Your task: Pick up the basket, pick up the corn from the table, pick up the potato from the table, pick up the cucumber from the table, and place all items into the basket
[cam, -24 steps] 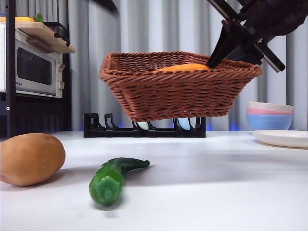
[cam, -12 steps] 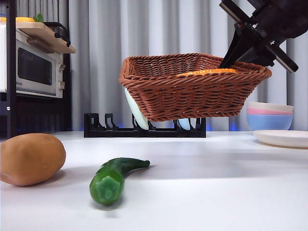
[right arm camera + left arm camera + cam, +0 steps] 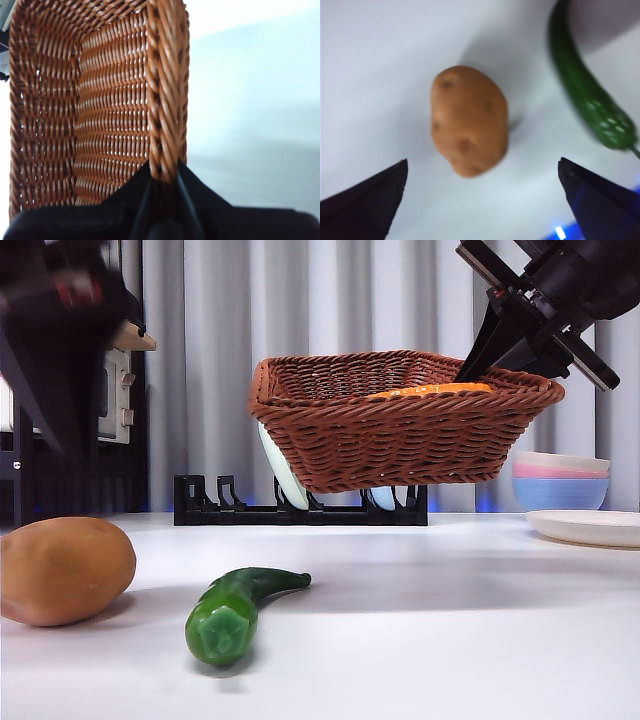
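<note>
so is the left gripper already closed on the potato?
No, the left gripper hangs above the potato with jaws spread wide, and the potato lies untouched on the table.

No text, label, brand, number or sign can be read in any of the views.
</note>
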Controlling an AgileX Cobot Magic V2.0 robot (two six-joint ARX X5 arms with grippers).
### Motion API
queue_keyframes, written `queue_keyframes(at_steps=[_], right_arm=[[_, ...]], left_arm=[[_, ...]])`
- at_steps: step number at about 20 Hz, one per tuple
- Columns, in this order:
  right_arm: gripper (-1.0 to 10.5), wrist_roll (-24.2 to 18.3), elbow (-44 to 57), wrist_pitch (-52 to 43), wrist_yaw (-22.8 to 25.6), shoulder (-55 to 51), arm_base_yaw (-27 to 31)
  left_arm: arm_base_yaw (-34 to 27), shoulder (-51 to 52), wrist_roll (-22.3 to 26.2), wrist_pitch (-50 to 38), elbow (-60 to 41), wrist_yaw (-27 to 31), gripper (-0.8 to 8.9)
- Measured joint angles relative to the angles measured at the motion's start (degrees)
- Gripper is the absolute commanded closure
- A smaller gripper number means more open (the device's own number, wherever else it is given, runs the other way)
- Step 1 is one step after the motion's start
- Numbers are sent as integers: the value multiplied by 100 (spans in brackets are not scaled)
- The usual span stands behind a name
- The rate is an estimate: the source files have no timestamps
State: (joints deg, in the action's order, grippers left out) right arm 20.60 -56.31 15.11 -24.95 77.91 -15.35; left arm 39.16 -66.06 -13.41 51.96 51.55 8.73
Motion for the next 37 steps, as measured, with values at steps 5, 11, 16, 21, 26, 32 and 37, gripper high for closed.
queue_keyframes(at_steps=[5,11,16,21,26,32,37], right_arm=[[959,0,0,0,-2,0,0],[959,0,0,0,-2,0,0],[959,0,0,2,-2,0,0],[959,0,0,0,-2,0,0],[959,0,0,2,-2,0,0],[959,0,0,0,0,0,0],[959,0,0,-2,4,0,0]], left_arm=[[-431,-509,212,-549,-26,-337,310],[-789,-1344,492,-890,-24,-544,310],[-844,-1829,638,-1113,-26,-824,324],[-844,-1847,697,-1082,-26,-855,846],[-844,-1816,896,-826,-22,-879,821],[-802,-1281,1316,398,-15,-1735,821],[-730,-299,2188,1707,415,-3764,821]])
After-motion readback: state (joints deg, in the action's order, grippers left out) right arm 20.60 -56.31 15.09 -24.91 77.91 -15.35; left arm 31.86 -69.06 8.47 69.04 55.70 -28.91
